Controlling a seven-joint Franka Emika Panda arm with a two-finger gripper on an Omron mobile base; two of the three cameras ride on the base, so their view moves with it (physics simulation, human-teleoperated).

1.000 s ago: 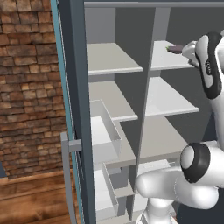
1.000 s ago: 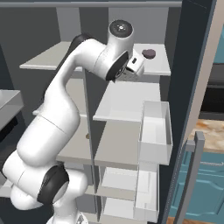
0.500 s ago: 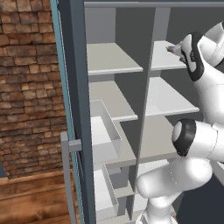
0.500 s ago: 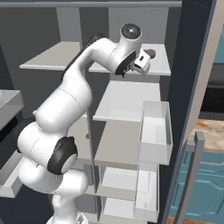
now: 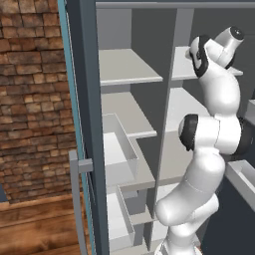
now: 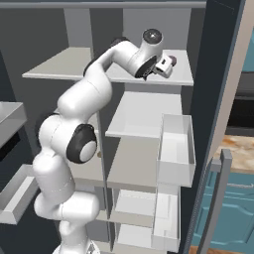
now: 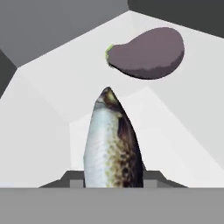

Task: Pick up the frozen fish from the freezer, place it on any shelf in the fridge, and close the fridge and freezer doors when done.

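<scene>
My gripper (image 7: 113,177) is shut on the frozen fish (image 7: 113,144), a silvery, brown-speckled body that points away from the hand with its tail end hidden. The fish hangs just above the pale top shelf (image 6: 181,74) in the right half of the tall slate-blue cabinet. A dark maroon rounded lump (image 7: 146,52) lies on that shelf a little beyond the fish's nose. From the right base the gripper (image 6: 166,64) sits right beside the lump (image 6: 172,60). Both doors face away, so I cannot tell which half is the freezer and which the fridge.
Both cabinet doors stand wide open: the left door (image 5: 82,124) with its grey bar handle (image 5: 77,199), and the right door (image 6: 213,99). Pale door bins (image 6: 176,149) jut toward the shelves. Lower shelves (image 6: 144,114) are bare but for a small brown item just left of the divider. A brick wall (image 5: 30,99) is at the left.
The hand has pushed further in over the top right shelf, toward the maroon lump, with the fish still in it. The elbow has swung up and in front of the cabinet.
</scene>
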